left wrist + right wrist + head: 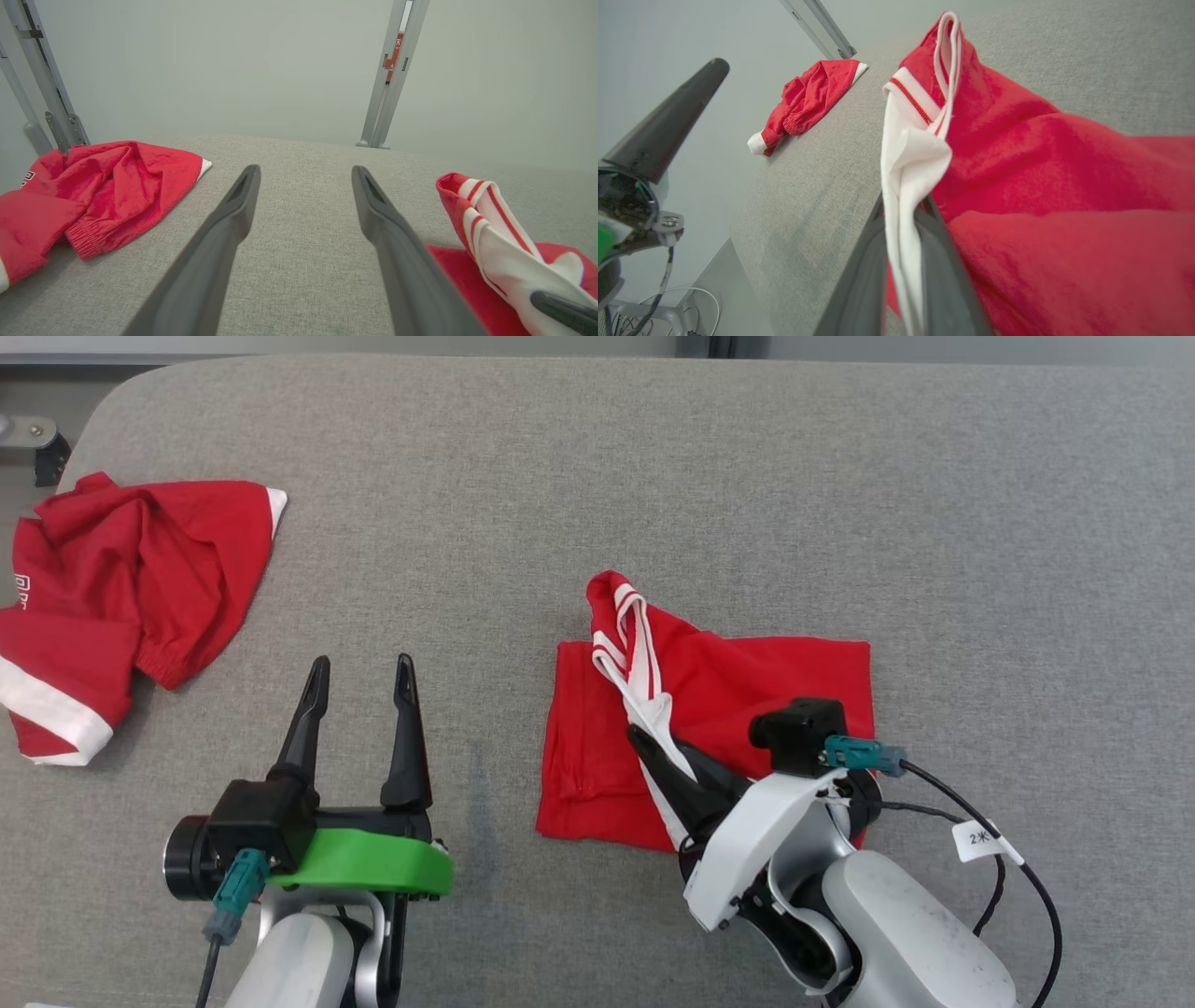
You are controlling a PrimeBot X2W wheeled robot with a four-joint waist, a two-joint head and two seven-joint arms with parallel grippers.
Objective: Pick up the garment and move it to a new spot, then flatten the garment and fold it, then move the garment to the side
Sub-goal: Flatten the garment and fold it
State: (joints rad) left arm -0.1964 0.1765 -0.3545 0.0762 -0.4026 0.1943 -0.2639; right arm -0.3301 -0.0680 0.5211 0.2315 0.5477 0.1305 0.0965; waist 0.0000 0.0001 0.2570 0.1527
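Right fingers [945,275] clamp the white striped trim [906,177] of the red fabric garment [747,677] beneath them; left fingers [405,737], spread apart, stand clear to its left

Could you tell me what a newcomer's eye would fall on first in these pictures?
The red garment lies folded mid-table, its white striped trim pinched in the shut right tool. A second garment, also red, sits crumpled at the grey table's far left, and the left tool hangs open over bare tabletop between them.
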